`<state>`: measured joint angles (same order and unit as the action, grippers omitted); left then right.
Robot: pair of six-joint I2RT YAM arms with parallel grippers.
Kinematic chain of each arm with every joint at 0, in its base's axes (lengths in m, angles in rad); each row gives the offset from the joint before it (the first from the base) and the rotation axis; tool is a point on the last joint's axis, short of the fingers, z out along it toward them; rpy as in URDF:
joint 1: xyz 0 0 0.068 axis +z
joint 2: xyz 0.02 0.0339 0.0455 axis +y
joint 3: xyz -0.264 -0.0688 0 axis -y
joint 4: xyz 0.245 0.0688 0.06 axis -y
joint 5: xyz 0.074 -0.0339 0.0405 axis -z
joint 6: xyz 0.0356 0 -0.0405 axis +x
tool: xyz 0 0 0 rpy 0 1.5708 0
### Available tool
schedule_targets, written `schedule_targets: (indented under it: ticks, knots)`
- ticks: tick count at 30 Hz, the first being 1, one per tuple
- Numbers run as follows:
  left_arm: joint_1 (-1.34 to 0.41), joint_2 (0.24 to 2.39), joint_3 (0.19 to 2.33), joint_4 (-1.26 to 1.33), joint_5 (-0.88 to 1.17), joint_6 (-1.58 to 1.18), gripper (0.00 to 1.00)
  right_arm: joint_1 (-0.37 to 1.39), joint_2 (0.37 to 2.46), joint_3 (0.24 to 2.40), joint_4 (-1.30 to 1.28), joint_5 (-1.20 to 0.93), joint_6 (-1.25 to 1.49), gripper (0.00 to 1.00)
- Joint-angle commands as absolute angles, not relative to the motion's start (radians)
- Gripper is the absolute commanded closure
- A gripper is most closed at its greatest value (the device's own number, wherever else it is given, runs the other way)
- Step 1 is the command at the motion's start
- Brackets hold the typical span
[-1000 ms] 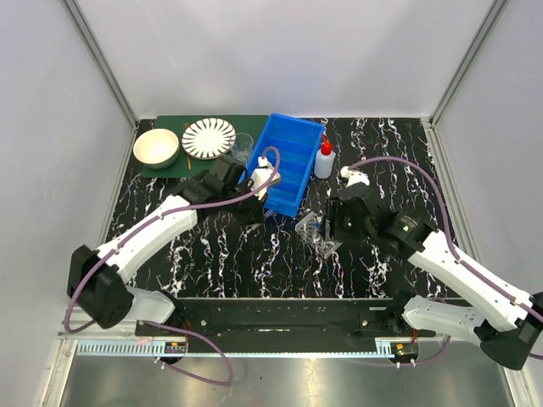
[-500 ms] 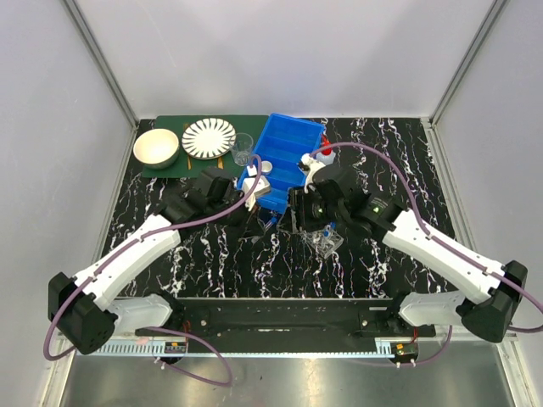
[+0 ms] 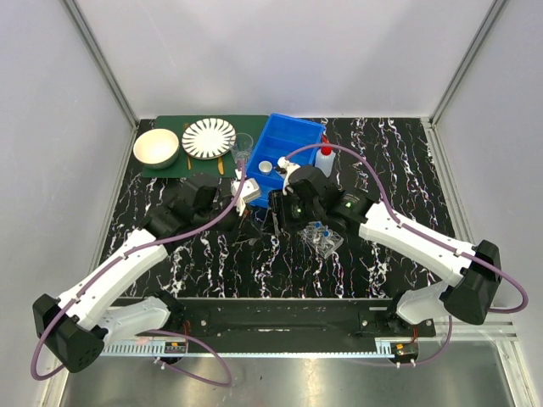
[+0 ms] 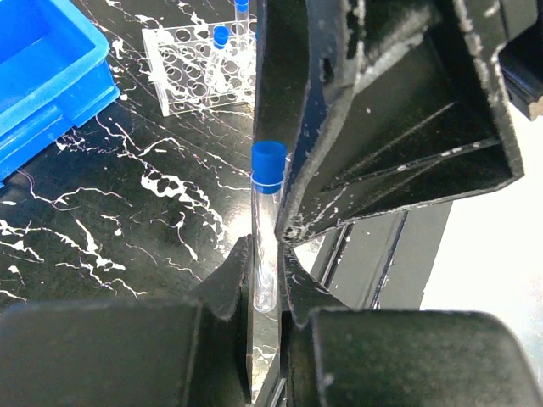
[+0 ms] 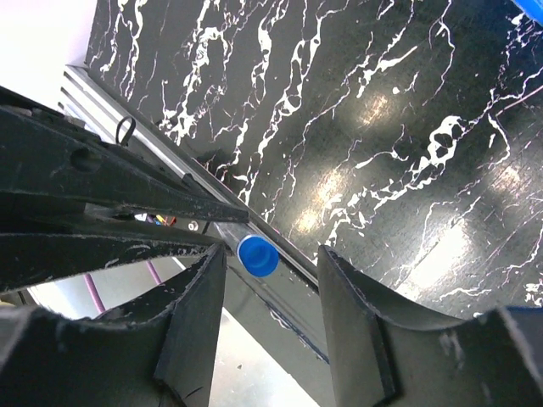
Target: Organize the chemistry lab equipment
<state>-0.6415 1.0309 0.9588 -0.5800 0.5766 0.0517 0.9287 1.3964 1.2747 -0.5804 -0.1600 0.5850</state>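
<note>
My left gripper [image 4: 265, 254] is shut on the lower end of a clear blue-capped tube [image 4: 266, 222], held above the black marble table. My right gripper [image 5: 271, 259] is open, its jaws on either side of the tube's blue cap [image 5: 256, 255] without touching it. In the top view the two grippers meet just in front of the blue bin [image 3: 299, 140]. The clear tube rack [image 3: 321, 240] holds other blue-capped tubes and also shows in the left wrist view [image 4: 199, 72]. A white red-nozzled squeeze bottle [image 3: 323, 158] stands right of the bin. A small beaker [image 3: 243, 148] stands left of it. A round lid [image 3: 265, 167] lies in the bin.
A striped plate [image 3: 209, 137] and a cream bowl [image 3: 156, 147] sit on a green mat [image 3: 170, 169] at the back left. The blue bin's corner shows in the left wrist view [image 4: 42, 76]. The table's metal front edge [image 5: 280, 242] runs in front of the grippers.
The right arm swung left from the rack to the left gripper and its jaws now straddle the tube's cap. The left gripper drew back from the bin with the tube.
</note>
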Motion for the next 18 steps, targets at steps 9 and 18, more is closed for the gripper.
schedule_targets:
  ticks: [9, 18]
  knots:
    - [-0.647, 1.005, 0.939, -0.496, 0.641, 0.046, 1.0, 0.942, 1.394, 1.336, -0.523, -0.155, 0.595, 0.51]
    - [-0.647, 0.994, 0.937, -0.492, 0.64, 0.043, 1.0, 0.942, 1.393, 1.341, -0.523, -0.153, 0.598, 0.73]
